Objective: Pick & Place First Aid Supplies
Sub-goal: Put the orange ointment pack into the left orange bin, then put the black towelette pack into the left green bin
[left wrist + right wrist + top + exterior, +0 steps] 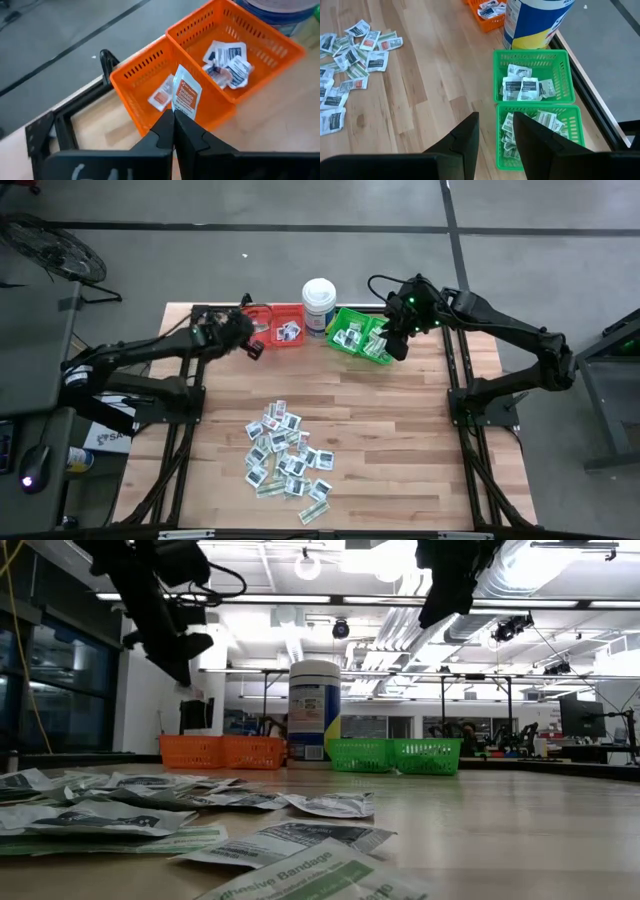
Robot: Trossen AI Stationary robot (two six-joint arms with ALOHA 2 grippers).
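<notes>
The first aid supplies (285, 460) lie in a loose pile of small flat packets on the wooden table's near middle. At the far edge stand an orange two-part bin (262, 313) and a green two-part bin (345, 317), each with a few packets inside. My left gripper (173, 117) is shut on one white packet with orange print (187, 95), just beside the orange bin. My right gripper (495, 132) hangs open over the green bin (565, 75), with nothing between its fingers. My left gripper pinches the packet by one short end (180, 109) between its two fingertips. The rest of the packet sticks out past the fingers. The fingers slant down toward the orange bin (150, 117). The packet is lifted clear, hanging over the bin's near wall.
A tall white round tub (318, 305) stands between the two bins at the far edge. Bare wood lies between the pile and the bins. Black frame rails run along the table's left and right sides.
</notes>
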